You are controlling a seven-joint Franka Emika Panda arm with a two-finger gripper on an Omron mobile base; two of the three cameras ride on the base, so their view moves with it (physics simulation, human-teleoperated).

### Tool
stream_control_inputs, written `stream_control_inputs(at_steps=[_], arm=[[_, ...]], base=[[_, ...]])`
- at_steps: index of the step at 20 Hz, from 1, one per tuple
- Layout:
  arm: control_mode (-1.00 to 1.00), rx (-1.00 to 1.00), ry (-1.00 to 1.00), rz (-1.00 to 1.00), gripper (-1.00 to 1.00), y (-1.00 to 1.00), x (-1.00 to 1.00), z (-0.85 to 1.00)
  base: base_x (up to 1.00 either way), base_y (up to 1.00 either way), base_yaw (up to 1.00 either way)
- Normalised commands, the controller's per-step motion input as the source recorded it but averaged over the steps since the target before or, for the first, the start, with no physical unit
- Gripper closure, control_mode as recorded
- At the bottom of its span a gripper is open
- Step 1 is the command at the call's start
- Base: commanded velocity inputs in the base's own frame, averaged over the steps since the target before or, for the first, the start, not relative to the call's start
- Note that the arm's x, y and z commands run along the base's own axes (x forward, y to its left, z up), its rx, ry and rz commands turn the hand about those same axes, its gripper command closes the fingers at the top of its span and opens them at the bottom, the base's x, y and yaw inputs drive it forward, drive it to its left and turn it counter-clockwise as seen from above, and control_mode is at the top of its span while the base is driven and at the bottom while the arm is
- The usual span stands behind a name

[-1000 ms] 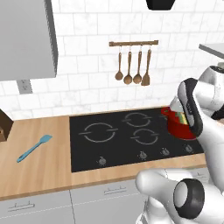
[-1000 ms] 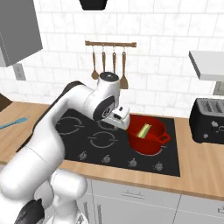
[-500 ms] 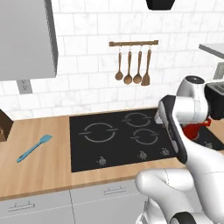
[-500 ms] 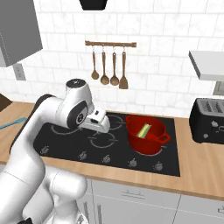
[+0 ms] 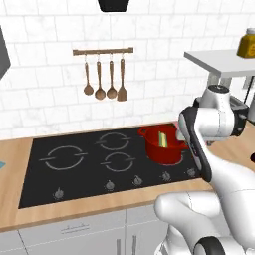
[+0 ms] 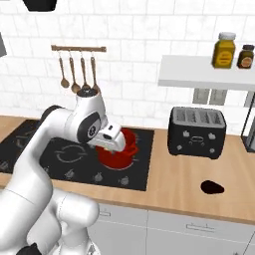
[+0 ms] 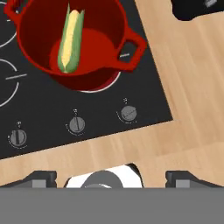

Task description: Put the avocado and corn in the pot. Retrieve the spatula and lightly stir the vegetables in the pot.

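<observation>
Pot (image 7: 74, 48) sits on hob (image 7: 52, 118) at right front burner, near hob's right edge. Corn (image 7: 70, 37) lies inside pot, leaning against rear wall — husk on both sides. Avocado (image 6: 212, 187) rests on counter (image 6: 184, 184) near front edge, right of hob, in front of toaster (image 6: 195, 132), well apart from pot. Gripper (image 7: 111, 177) hovers above hob's front right corner — fingers spread wide, nothing between them.

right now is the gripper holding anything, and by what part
Nothing is held. The gripper is open, its fingers wide apart above the counter edge; the corn lies in the pot.
</observation>
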Motion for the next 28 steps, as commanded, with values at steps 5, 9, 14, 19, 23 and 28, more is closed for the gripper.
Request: stream_control_inputs(at_steps=[5,9,14,19,23,28], arm=[[1.00,0.00,0.00,0.00,-1.00,0.00,0.00,0.00],[1.00,0.00,0.00,0.00,-1.00,0.00,0.00,0.00],[-1.00,0.07,0.03,-0.04,-1.00,-0.30,0.17,-0.29],[-1.00,0.10,0.15,-0.16,-1.00,-0.91,0.01,-0.55],[-1.00,0.11,0.09,-0.21,-1.00,-0.72,0.00,-0.26],[-1.00,0.21,0.03,-0.54,-1.00,-0.48,0.07,-0.14]], base=[[0.02,-0.99,-0.02],[0.01,-0.38,-0.02],[0.01,-0.03,0.00],[0.00,0.00,0.00],[0.00,0.00,0.00],[0.00,0.00,0.00]])
